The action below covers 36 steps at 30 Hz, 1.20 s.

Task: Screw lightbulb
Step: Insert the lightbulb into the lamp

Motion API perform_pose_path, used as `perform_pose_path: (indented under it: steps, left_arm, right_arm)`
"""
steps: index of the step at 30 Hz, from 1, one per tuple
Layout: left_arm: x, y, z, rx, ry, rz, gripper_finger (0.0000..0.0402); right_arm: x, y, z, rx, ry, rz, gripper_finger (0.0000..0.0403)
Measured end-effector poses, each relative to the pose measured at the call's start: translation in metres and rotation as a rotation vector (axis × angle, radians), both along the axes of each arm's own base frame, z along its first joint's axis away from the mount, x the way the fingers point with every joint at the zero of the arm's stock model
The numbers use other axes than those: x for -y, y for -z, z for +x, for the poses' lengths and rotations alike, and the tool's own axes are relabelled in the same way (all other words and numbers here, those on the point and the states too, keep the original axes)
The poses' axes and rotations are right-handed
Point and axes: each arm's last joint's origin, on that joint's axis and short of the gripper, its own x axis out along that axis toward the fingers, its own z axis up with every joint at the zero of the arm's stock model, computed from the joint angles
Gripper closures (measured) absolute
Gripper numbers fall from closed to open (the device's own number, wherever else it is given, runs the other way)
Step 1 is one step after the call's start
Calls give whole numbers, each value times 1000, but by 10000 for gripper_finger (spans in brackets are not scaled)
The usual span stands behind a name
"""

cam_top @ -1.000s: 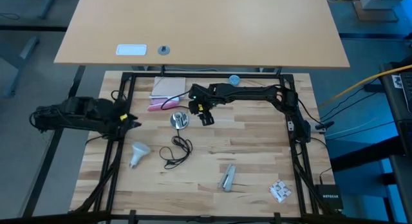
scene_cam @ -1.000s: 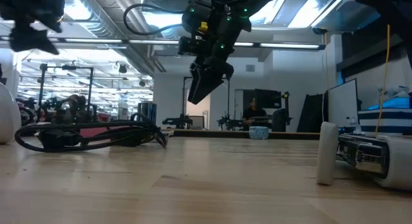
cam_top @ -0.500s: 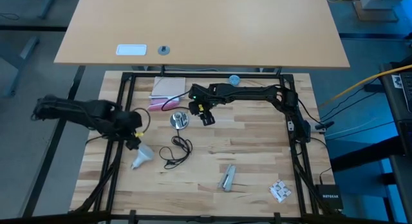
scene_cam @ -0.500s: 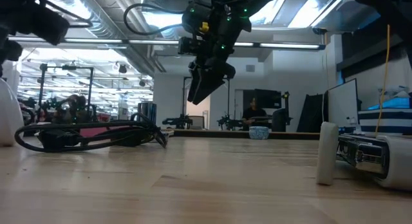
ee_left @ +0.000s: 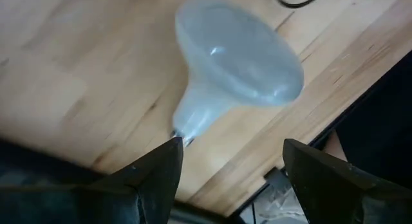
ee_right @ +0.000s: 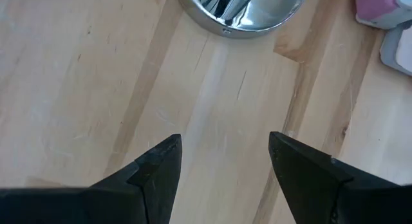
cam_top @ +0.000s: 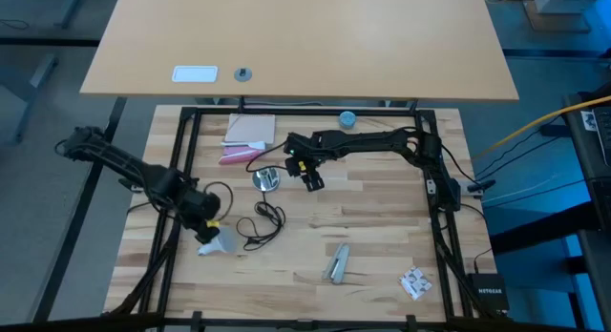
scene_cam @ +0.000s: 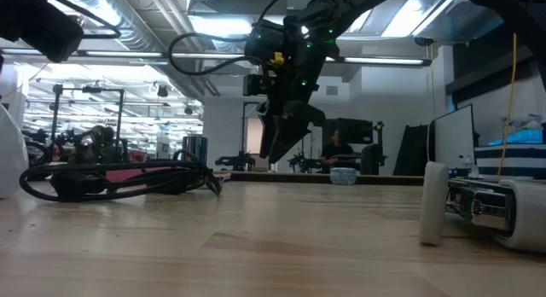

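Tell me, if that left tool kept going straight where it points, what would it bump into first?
Probably the lightbulb: the open left tool points at its narrow neck, lying on the wooden table. Depth is uncertain.

Two matte-black jointed arms w/ looped black cables; right gripper (scene_cam: pixel 281 148) has yellow tag, green LEDs; left gripper (ee_left: pixel 228 166): dark wedge-shaped fingers.
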Motion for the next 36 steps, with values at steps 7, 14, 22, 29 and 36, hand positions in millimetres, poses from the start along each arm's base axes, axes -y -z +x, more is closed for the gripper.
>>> perform_pose_path:
  steps: [7,14,22,29,36]
  left_arm:
    - [24,27,19,-84,69,49,144]
    - [36,45,35,-49,78,96,144]
    - [23,50,49,47,-68,280,144]
    - [0,50,59,117,-162,459,144]
    - [-16,49,65,132,-144,515,144]
  right_arm:
    - [-7,-8,1,31,-25,-10,164]
    - [-16,-63,-15,145,-61,-50,164]
    - [-24,-131,-52,262,-64,-89,164]
    - [-44,-189,-92,410,-91,-123,164]
    - [-57,-252,-159,608,-93,-162,164]
